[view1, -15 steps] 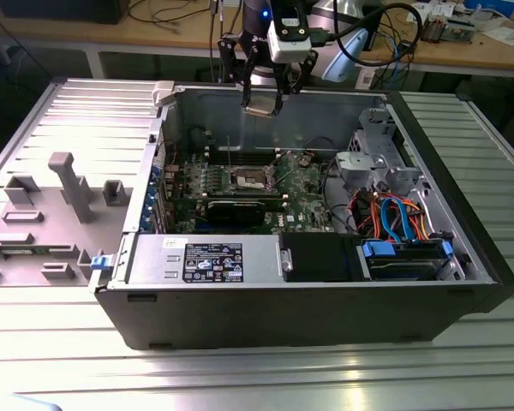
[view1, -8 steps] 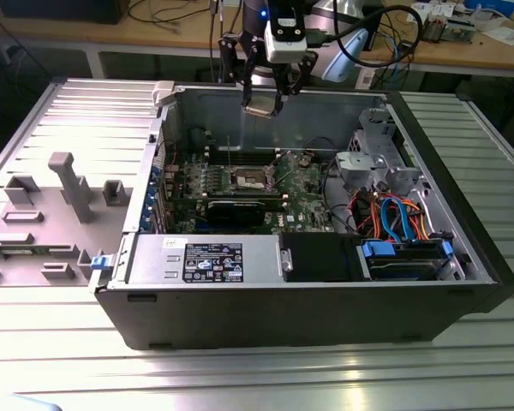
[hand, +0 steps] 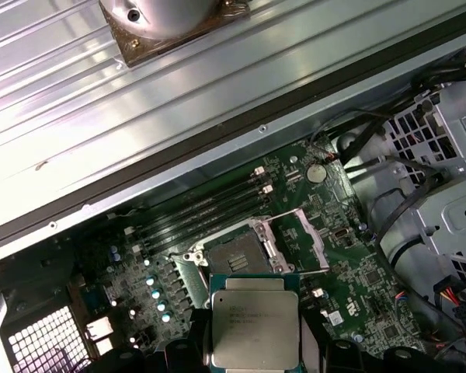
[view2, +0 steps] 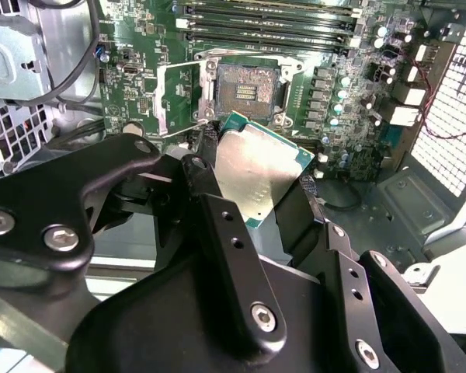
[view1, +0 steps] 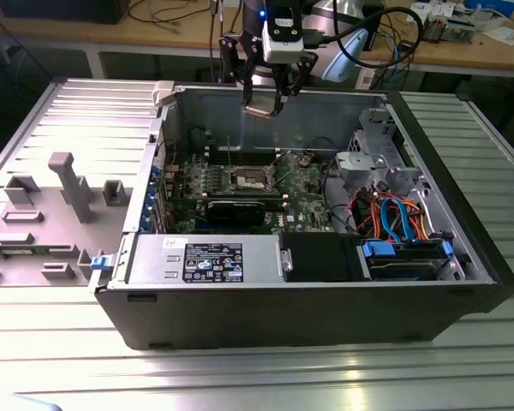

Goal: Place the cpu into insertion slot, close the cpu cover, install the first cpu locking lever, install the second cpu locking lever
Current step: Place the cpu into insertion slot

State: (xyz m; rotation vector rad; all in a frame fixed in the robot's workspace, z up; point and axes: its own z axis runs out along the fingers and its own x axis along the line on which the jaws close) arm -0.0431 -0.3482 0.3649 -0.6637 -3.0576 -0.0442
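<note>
Fingers (view1: pixel 289 81) were clenched on the cpu (view1: pixel 261 109) in the exterior view, holding it up in the air over the motherboard in the open computer case (view1: pixel 325 317). It was well apart from the insertion slot (view1: pixel 248 178), which sat lower and nearer on the green motherboard (view1: pixel 304 184), about mid-board. The case itself lay on the ribbed metal worktop (view1: pixel 240 377).

In the second wrist view the black fingers (view2: pixel 206 183) pinched the cpu (view2: pixel 256 175) by two opposite edges, silver lid showing and a bit tilted. Beyond it was the insertion slot (view2: pixel 247 85), bare with its dark centre exposed. The cpu cover (view2: pixel 163 97) was flipped open beside the slot, so nothing had gone in yet.

In the first wrist view the cpu (hand: pixel 254 326) hung between the fingers with the open insertion slot (hand: pixel 237 252) just past it on the board. The memory slots (hand: pixel 202 210) ran along the slot's far side.

My take on handling: it's a light, thin, totally stiff little plate. The smooth metal top is probably slippery, and the underside and socket contacts look delicate. An edge grip like this one seems right, with nothing pressing on either flat face. It also looks like it would need to go down flat and square.
</note>
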